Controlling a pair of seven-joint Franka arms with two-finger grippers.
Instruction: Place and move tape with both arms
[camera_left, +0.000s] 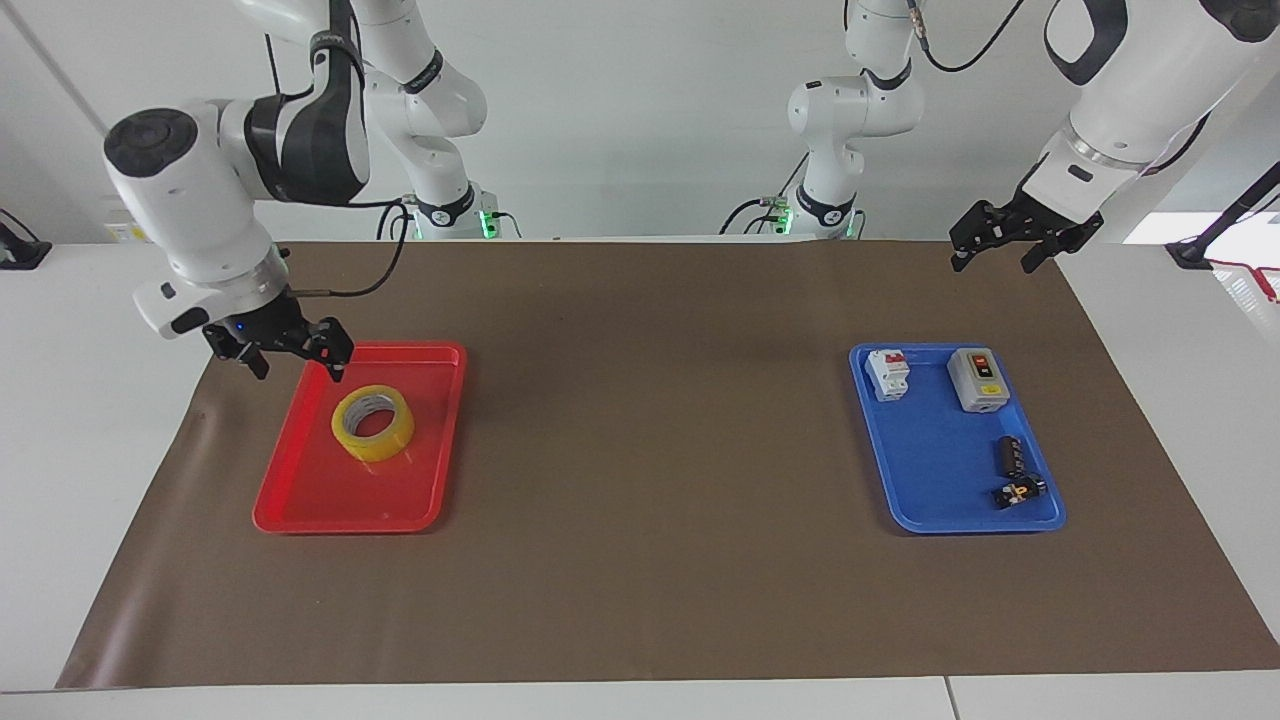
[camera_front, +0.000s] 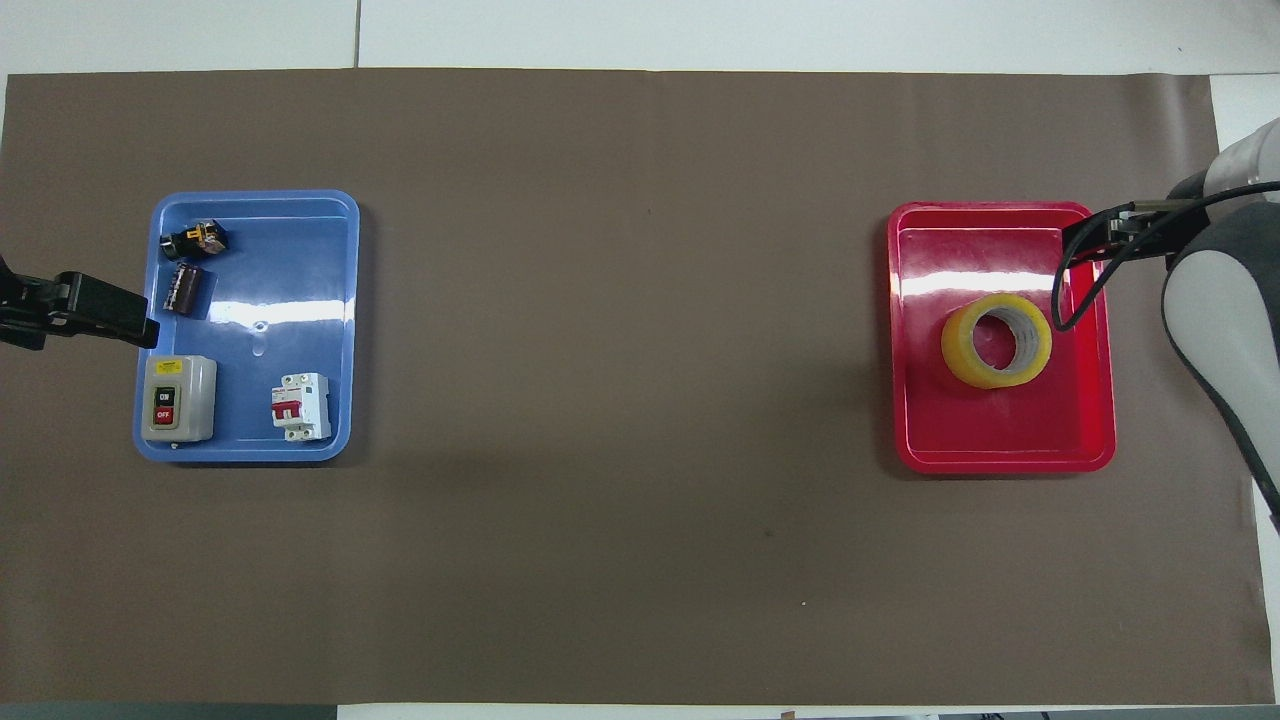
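Note:
The yellow tape roll (camera_left: 395, 441) lies flat in the red tray (camera_left: 330, 495), free of any gripper; it also shows in the overhead view (camera_front: 960, 345), in the same tray (camera_front: 1000, 430). My right gripper (camera_left: 292, 360) is open and empty, raised over the tray's edge at the right arm's end, clear of the tape; its tip shows in the overhead view (camera_front: 1100, 240). My left gripper (camera_left: 990, 262) is open and empty, held in the air beside the blue tray (camera_left: 940, 470) at the left arm's end, waiting; it shows in the overhead view (camera_front: 100, 315).
The blue tray (camera_front: 280, 290) holds a grey switch box (camera_left: 977, 379), a white circuit breaker (camera_left: 887, 374), a black capacitor (camera_left: 1010, 455) and a small black and yellow part (camera_left: 1018, 491). Two smaller white arms (camera_left: 840, 110) with green-lit bases stand at the robots' edge. Brown mat covers the table.

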